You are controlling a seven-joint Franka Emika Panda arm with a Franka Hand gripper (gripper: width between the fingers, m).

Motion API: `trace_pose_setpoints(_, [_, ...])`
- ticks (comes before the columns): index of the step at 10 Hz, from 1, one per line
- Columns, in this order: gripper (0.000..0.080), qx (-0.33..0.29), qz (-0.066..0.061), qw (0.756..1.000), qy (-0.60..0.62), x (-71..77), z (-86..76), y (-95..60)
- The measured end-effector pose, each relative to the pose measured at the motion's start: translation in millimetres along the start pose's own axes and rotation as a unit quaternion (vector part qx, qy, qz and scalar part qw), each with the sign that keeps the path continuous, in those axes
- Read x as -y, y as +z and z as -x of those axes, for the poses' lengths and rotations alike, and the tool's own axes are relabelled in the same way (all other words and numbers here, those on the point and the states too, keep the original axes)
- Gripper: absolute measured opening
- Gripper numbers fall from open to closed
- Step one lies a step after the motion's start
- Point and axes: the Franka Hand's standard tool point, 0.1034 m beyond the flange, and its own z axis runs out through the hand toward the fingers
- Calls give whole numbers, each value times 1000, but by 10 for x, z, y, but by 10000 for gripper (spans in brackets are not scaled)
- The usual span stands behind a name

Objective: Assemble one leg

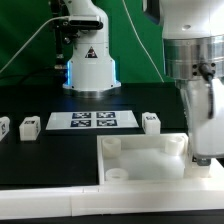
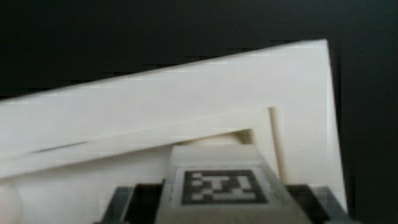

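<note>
In the wrist view a white leg (image 2: 221,186) with a black-and-white tag sits between my gripper's (image 2: 224,208) dark fingers (image 2: 135,204), which press on both its sides. The large white tray-like piece (image 2: 160,110) lies right behind it, one corner in view. In the exterior view my gripper (image 1: 205,152) hangs over the right end of that piece (image 1: 150,160); the held leg is hidden there. Three more legs lie on the black table: two on the exterior view's left (image 1: 29,127) (image 1: 4,128) and one by the tray's far edge (image 1: 150,122).
The marker board (image 1: 92,121) lies flat behind the tray-like piece. The robot's base (image 1: 90,65) stands at the back with cables beside it. A white table edge (image 1: 50,205) runs along the front.
</note>
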Motion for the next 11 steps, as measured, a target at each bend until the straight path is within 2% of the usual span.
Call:
trace_pose_setpoints(1, [271, -3, -5, 1000, 15, 0, 2, -1])
trace_pose_setpoints(3, [271, -2, -5, 1000, 2, -2, 6, 1])
trace_pose_setpoints(4, [469, -2, -5, 1000, 2, -5, 9, 2])
trace_pose_setpoints(5, [586, -2, -5, 1000, 0, -6, 11, 2])
trace_pose_setpoints(6, [586, -2, -6, 1000, -4, -9, 18, -2])
trace_pose_setpoints(7, [637, -1, -6, 1000, -19, -34, 43, -38])
trace_pose_setpoints(9, [646, 3, -14, 997, -74, -27, 62, -102])
trace_pose_setpoints(11, [649, 1, -10, 988, -157, -82, 56, -49])
